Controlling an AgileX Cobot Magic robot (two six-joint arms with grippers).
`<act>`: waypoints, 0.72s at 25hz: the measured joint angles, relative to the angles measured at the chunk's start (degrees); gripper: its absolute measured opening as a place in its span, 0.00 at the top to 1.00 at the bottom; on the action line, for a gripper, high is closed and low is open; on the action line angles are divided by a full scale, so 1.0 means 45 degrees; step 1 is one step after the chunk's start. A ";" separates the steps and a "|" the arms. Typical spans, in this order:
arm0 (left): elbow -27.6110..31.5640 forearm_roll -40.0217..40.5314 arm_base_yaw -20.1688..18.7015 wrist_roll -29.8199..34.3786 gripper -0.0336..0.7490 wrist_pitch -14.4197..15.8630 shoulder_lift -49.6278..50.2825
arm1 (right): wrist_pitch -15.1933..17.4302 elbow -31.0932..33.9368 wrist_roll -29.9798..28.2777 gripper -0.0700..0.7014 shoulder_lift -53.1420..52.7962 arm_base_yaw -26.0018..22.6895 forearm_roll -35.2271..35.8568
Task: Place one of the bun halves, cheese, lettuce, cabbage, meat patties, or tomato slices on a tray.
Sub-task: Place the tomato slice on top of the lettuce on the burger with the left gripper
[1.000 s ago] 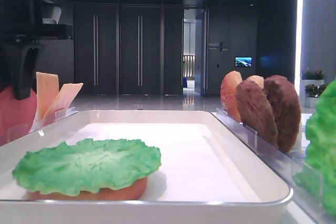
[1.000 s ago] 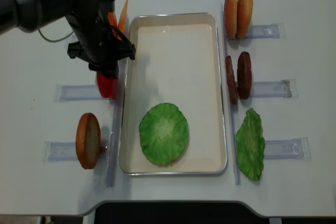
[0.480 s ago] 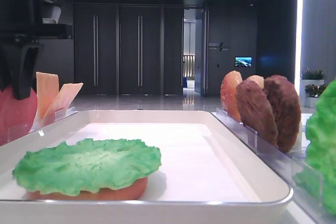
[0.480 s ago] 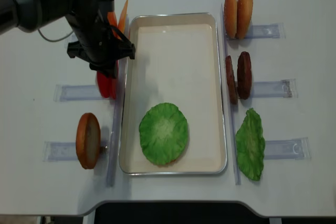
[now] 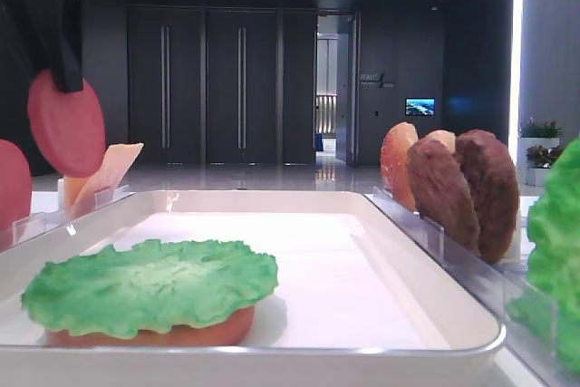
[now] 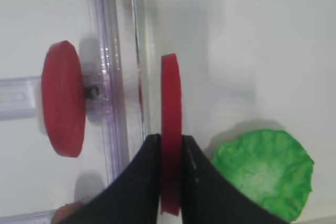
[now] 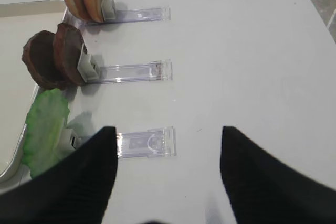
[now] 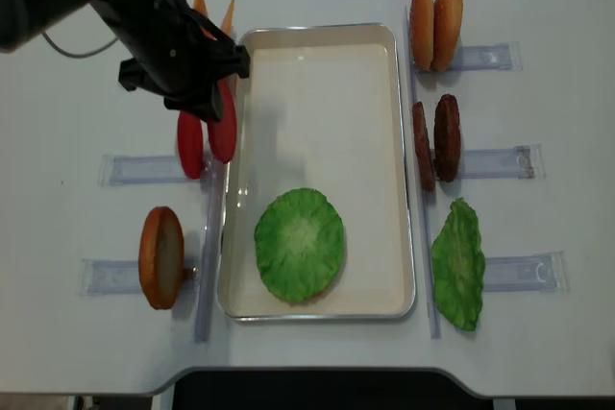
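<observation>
The left gripper (image 6: pixel 170 153) is clamped on one tomato slice (image 6: pixel 170 129), held on edge in the air above the left rim of the tray (image 8: pixel 317 55). A second tomato slice (image 8: pixel 190 145) stands in a clear rack (image 8: pixel 144 169) just beside that rim. The cheese (image 8: pixel 228 16) leans behind the arm, and one bun half (image 8: pixel 160 256) stands in the near left rack. On the tray lies only the lettuce (image 8: pixel 300 243), on top of an orange-tan piece whose edge shows in the low view. On the right of the tray stand two bun halves (image 8: pixel 436 25), two meat patties (image 8: pixel 437 139) and another green leaf (image 8: pixel 458 263). The right gripper (image 7: pixel 168 171) has its fingers spread wide apart above the table, holding nothing.
</observation>
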 joint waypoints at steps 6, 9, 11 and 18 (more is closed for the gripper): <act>0.0000 -0.2243 0.0000 0.1961 0.87 0.0217 -0.0707 | 0.0000 0.0000 0.0000 0.37 0.0000 0.0000 0.0000; 0.0028 -0.3706 0.0000 0.3499 0.87 0.0390 -0.0922 | 0.0000 0.0000 0.0000 0.37 0.0000 0.0000 0.0000; 0.0229 -0.4844 0.0000 0.4608 0.87 0.0417 -0.0994 | 0.0000 0.0000 0.0000 0.37 0.0000 0.0000 0.0000; 0.2039 -0.8081 0.0000 0.8143 0.87 -0.0160 -0.1003 | 0.0000 0.0000 0.0000 0.37 0.0000 0.0000 0.0000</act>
